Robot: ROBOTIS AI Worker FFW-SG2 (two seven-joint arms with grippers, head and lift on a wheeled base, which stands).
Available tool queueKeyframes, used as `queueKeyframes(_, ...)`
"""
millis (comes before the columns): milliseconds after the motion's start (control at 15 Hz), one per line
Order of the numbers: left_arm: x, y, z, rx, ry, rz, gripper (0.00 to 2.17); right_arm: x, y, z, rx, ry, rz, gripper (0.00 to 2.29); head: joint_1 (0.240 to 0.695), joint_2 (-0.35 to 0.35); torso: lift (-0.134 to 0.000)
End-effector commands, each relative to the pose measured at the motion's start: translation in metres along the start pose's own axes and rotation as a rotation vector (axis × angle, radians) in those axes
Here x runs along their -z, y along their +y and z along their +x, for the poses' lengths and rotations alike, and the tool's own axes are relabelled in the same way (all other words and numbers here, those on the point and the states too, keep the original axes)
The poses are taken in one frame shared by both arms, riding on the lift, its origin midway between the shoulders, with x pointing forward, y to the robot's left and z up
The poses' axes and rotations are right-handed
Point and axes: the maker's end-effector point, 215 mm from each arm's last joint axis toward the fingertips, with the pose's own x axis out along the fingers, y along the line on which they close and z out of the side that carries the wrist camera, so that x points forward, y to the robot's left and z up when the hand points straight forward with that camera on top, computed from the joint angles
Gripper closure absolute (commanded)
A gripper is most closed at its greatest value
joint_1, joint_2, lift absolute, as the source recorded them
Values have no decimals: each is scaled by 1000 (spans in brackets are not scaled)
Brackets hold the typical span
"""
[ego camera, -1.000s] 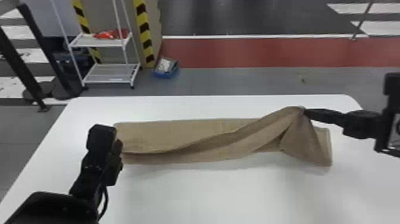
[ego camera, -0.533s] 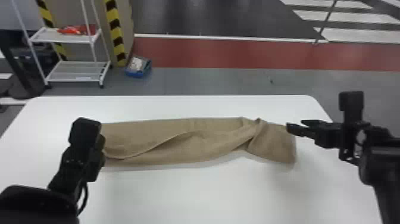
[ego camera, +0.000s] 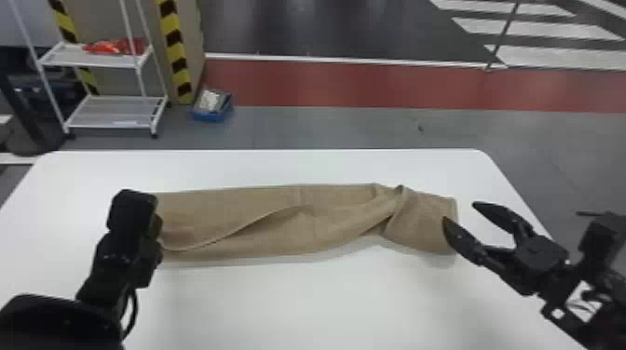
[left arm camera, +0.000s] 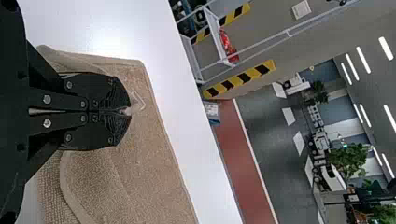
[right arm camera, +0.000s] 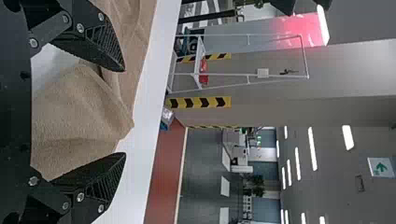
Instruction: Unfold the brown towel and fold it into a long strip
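Brown towel (ego camera: 275, 228) lying as a long strip across the white table (ego camera: 302, 307), with twisted fold toward its right end, left gripper (ego camera: 155, 228) pinching the left end, right gripper (ego camera: 459, 211) with fingers spread, at the right end.

- Brown towel (ego camera: 279, 232), L end: covered by L gripper (ego camera: 132, 218) in head view; whether fabric sits btwn its jaws: cannot tell.
- Towel layers under R-end twist: hidden; layer count n/a.
- Towel in L wrist view: partly behind jaws, cut off at btm edge; in R wrist view, cut off at top edge.
- Bench (ego camera: 326, 302): near edge out of head view, past btm edge.
- R arm (ego camera: 601, 279): cut off by R edge, head view.
- Blue bin (ego camera: 212, 115) on floor: contents blurred, ID n/a.
- Red item (ego camera: 116, 46) on rack (ego camera: 112, 118): too small to ID.
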Motion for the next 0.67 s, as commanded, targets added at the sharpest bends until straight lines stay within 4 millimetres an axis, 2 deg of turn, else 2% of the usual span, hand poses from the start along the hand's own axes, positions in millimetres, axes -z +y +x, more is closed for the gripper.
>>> queueKeyframes(0,3,-2,1,4,2,0,1619,32,50,11,-35,12,-52,289,695,-55,-121)
queueKeyframes(133,4,-3,2,5,-3,2,1619,62,76,27,-36,52,-70,407,695,-9,-121)
queueKeyframes(267,5,-2,3,5,-6,2,1619,76,89,40,-6,52,-89,407,695,20,-121)
queueKeyframes(400,6,-1,2,4,-11,2,1619,81,99,53,22,59,-131,410,695,41,-121)
queueKeyframes(600,10,-1,1,4,-11,3,1619,83,97,71,85,70,-163,410,695,71,-121)
